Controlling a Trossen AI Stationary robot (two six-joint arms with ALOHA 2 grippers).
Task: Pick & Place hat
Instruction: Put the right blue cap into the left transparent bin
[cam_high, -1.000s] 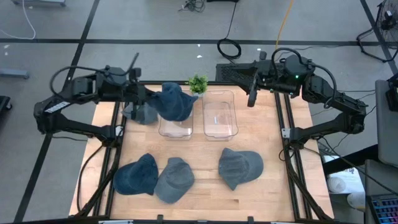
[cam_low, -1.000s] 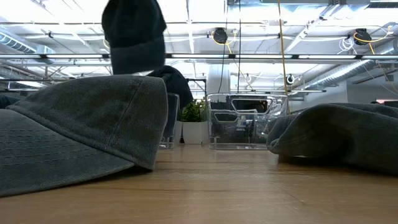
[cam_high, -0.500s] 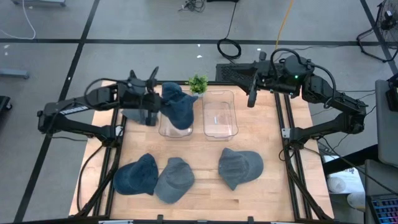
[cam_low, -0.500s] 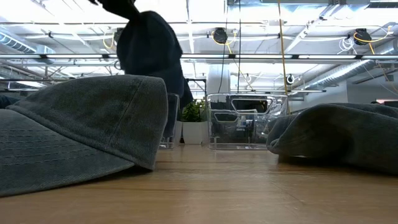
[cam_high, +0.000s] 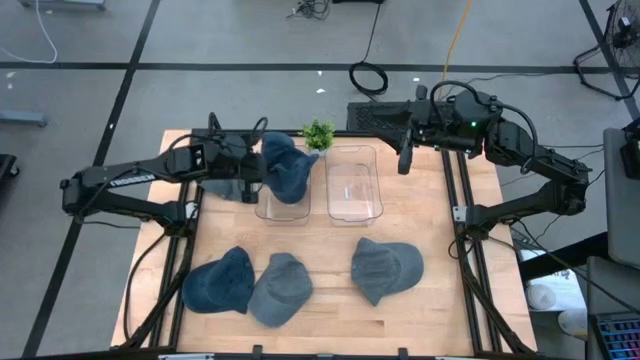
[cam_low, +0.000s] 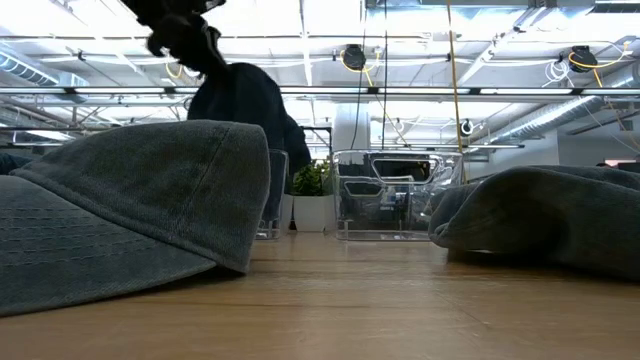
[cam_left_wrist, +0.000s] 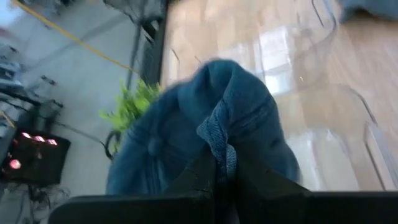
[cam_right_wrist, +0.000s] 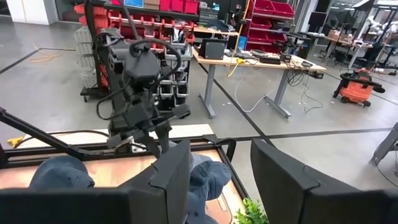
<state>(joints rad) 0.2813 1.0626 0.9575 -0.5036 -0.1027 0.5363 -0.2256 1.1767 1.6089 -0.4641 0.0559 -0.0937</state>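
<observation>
Left pincer was clamped on a fold of the blue hat, its two fingers pinched tight on the denim in the left wrist view. It hung over the left clear bin, the landmark here, with the hat draped across that bin's far rim and partly inside it. A second earlier the hat sat higher and nearer the bin's far left corner; half a second earlier it had swung over the bin, and now it had dropped lower, as the low view showed by the dark bundle sinking toward the bin top.

Another blue hat lay on the worktop just left of the bin. The right clear bin stood just beside the left one, and a small green plant stood beyond the two of them. Three more hats lay on the near side of the bins, unmoved.

Right pincer hovered near the right bin's far right corner, fingers parted and holding nothing, as before.
</observation>
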